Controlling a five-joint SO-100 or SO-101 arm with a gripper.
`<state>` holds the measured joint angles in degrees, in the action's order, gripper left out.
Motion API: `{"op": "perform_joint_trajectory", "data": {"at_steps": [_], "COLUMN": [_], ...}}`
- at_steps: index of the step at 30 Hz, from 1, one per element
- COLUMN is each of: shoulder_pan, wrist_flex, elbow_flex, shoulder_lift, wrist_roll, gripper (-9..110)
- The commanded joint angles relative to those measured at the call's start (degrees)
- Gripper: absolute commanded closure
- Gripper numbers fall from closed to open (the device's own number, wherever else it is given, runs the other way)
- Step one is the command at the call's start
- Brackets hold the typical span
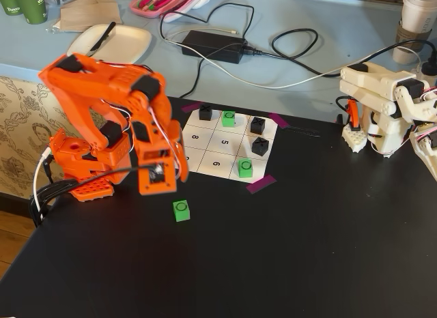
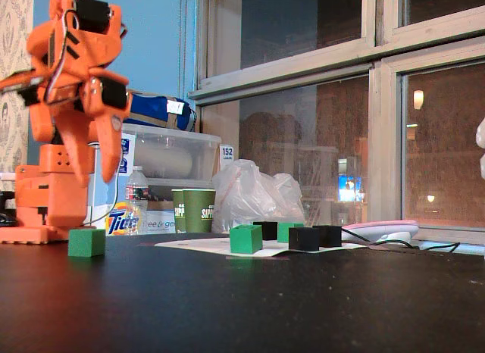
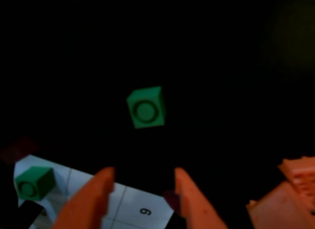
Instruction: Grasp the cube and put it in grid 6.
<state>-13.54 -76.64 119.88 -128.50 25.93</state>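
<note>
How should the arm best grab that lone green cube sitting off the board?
From straight above, judging by its pose: the cube sits flat on the bare table with nothing beside it, circle facing up. The open gripper could drop over it and pinch two opposite side faces, turned to match the cube's slight tilt.

1. The small green cube marked O [image 1: 181,210] sits alone on the black tabletop [image 1: 287,263], open on all sides.
2. The orange two-finger gripper [image 3: 142,182] hangs above it, fingers spread, nothing between.
3. The white nine-cell board [image 1: 205,156] is crowded on its far columns with black cubes [image 1: 260,146] and green ones [image 1: 245,168]; the 6 cell [image 1: 216,164] is bare.
</note>
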Motion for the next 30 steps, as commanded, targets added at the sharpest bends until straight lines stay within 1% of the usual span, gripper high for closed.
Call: {"op": "perform_joint_trajectory", "data": {"at_steps": [1, 7, 12, 15, 20, 23, 30], "shoulder_pan": [-1.9, -3.5, -4.8, -6.2, -7.6, -7.6, -7.3], "wrist_flex": [-2.7, -11.1, -14.7, -12.7, -5.0, -2.6, 3.2], "elbow_flex": [-7.6, -18.3, -20.2, -18.0, -10.2, -7.6, -3.9], "shoulder_lift": [3.8, 8.1, 11.4, 13.8, 15.0, 15.0, 15.0], "wrist_roll": [2.2, 5.3, 7.4, 7.6, 8.4, 8.5, 8.3], "gripper": [78, 77, 78, 78, 78, 78, 74]}}
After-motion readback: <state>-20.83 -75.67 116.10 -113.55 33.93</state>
